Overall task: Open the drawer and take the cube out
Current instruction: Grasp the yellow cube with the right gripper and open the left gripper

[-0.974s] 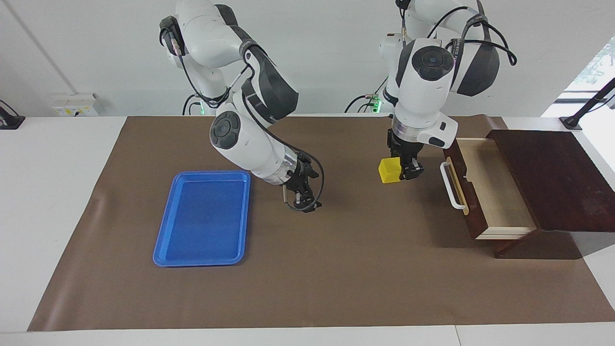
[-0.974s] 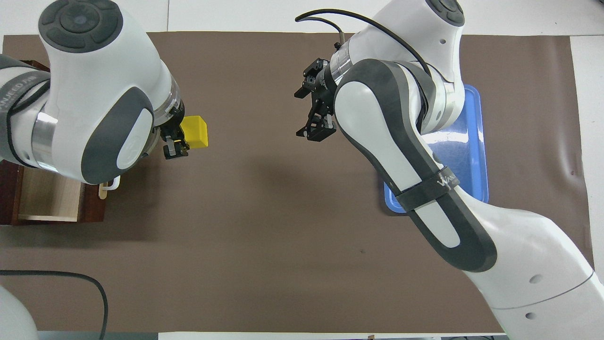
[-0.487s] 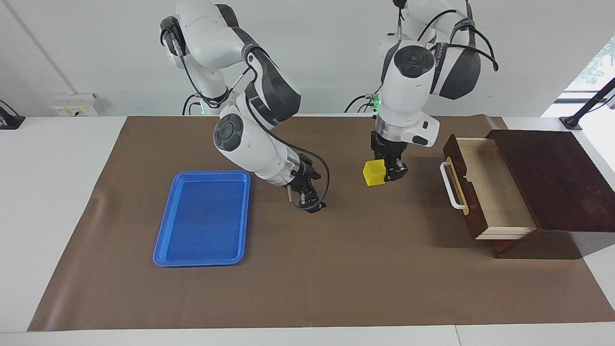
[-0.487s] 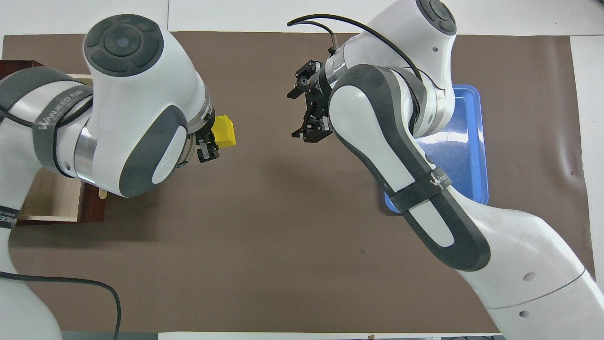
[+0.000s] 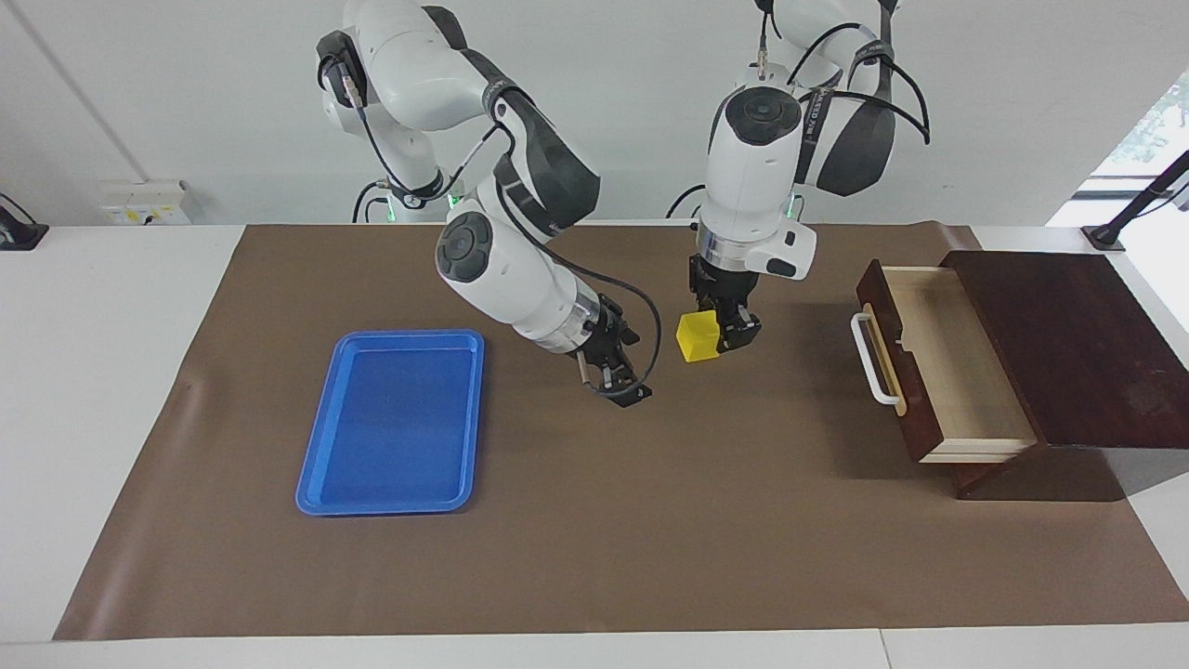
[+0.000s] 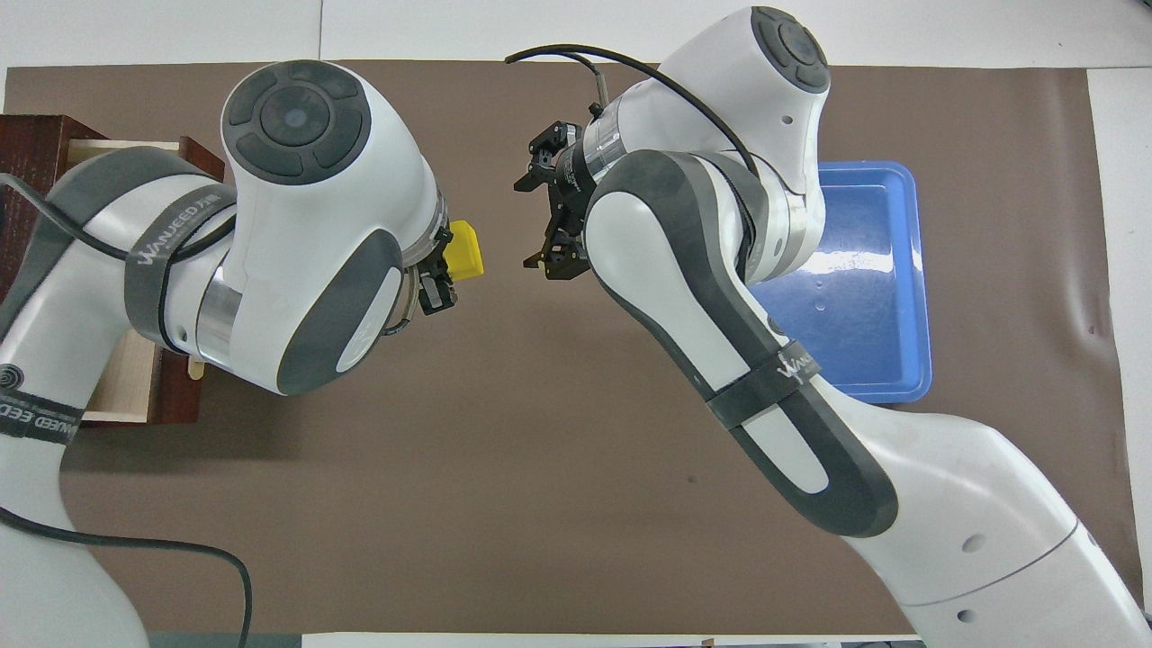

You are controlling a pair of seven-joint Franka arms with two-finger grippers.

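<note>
**Ana:** Blue flat plastic tray (image 5: 390,423) sits on the brown-covered bench (image 5: 594,557), toward the right arm's base from the right hand (image 5: 620,383). That hand hangs unclenched over the mat, holding nothing, turned toward the small bright-yellow cube (image 5: 698,336) just beside it.

**Ben:** And the cube is clamped in the left hand (image 5: 723,333), up in the air over bare mat. The dark brown wooden drawer with the white bar handle (image 5: 929,362) stands pulled out, well apart toward the left arm's end.

**Ana:** Looks like a handover. I'd bring the cube level between the spread fingers, then loosen the left only once the right has closed squarely on two flat faces.
</note>
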